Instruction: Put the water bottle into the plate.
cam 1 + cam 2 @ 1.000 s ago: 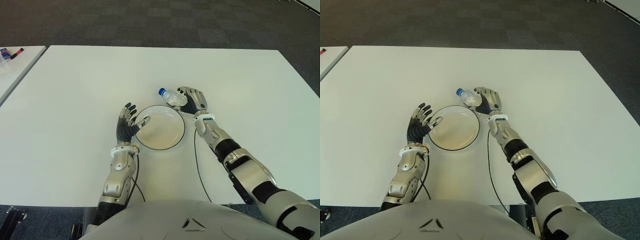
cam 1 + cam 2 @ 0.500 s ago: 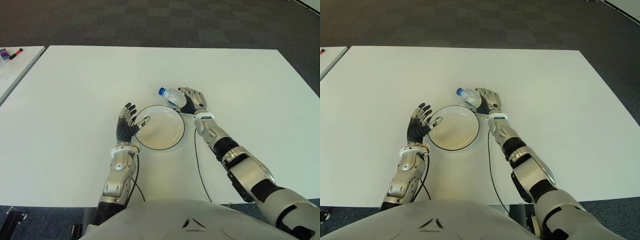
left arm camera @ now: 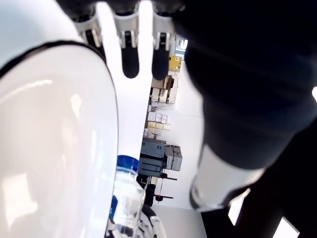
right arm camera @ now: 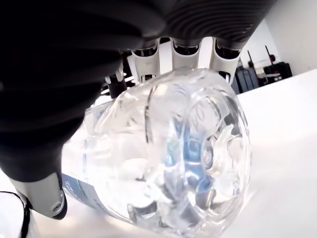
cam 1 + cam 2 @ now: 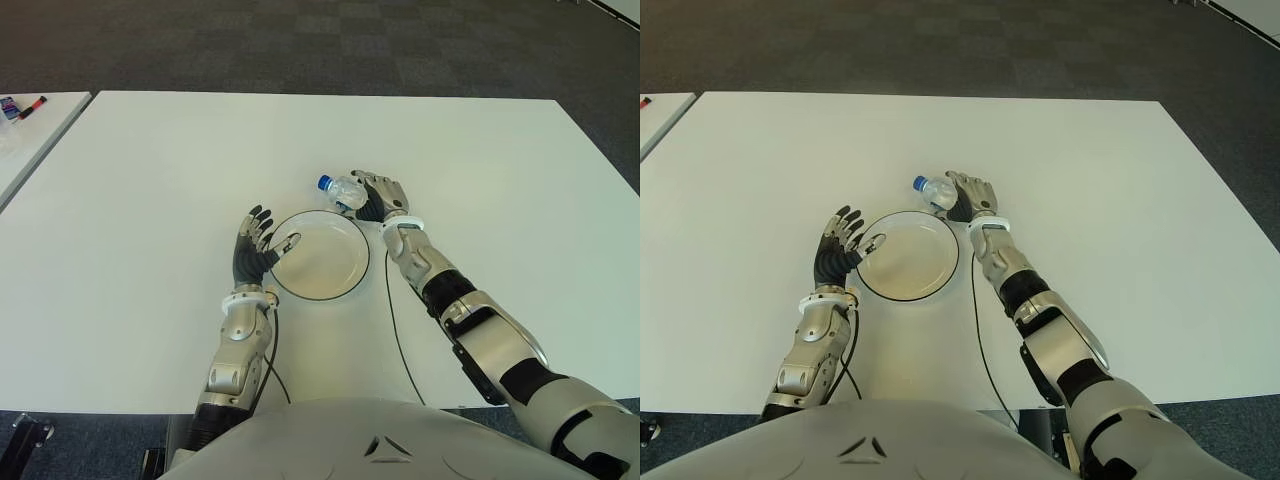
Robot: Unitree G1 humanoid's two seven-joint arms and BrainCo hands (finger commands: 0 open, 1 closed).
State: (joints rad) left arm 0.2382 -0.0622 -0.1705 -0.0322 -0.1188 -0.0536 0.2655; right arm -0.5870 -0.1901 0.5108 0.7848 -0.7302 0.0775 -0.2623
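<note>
The small clear plastic water bottle with a blue cap (image 5: pixel 341 190), lying just beyond the round white dark-rimmed plate (image 5: pixel 321 256) on the white bench (image 5: pixel 140 180), looks light, slick and crushable, so the right hand (image 5: pixel 383 196), fingers (image 4: pixel 148 62) still open beside its ribbed body, should grip mid-body gently, while the left hand (image 5: pixel 255 245) shows spread beside the plate's left rim.

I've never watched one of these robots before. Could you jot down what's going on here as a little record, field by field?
setting: white table, robot's two arms reaching over it
water bottle: clear, blue cap, lying on its side just beyond the plate's far rim
plate: white with dark rim, nothing in it
right hand: fingers open at the bottle, not yet closed around it
left hand: fingers spread, holds nothing, thumb at the plate's left rim
task status: bottle not yet in the plate
</note>
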